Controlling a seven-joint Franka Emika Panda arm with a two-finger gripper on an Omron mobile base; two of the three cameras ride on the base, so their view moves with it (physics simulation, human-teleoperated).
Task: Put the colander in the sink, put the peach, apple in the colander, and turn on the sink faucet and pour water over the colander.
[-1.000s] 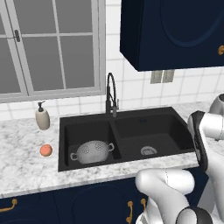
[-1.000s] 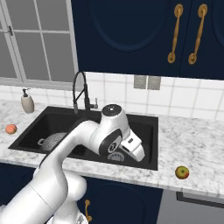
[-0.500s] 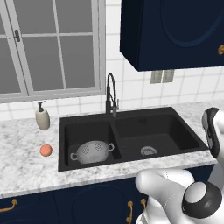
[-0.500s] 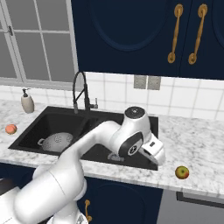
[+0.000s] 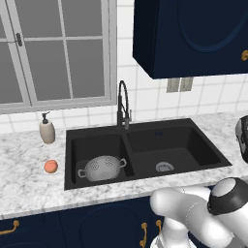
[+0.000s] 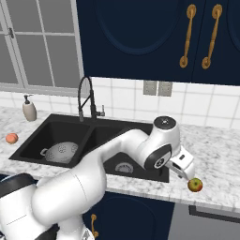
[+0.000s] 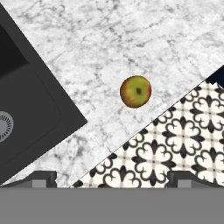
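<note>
Near the counter's (image 6: 220, 154) front edge, right of the sink (image 6: 35, 150), you see the gripper (image 6: 186, 172), jaws spread, now swung rightward above the apple (image 6: 195, 184).

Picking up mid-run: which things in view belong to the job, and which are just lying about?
Job things:
colander, already in the sink
peach, on the counter
apple, on the counter
sink faucet

Lying about:
soap dispenser
</note>
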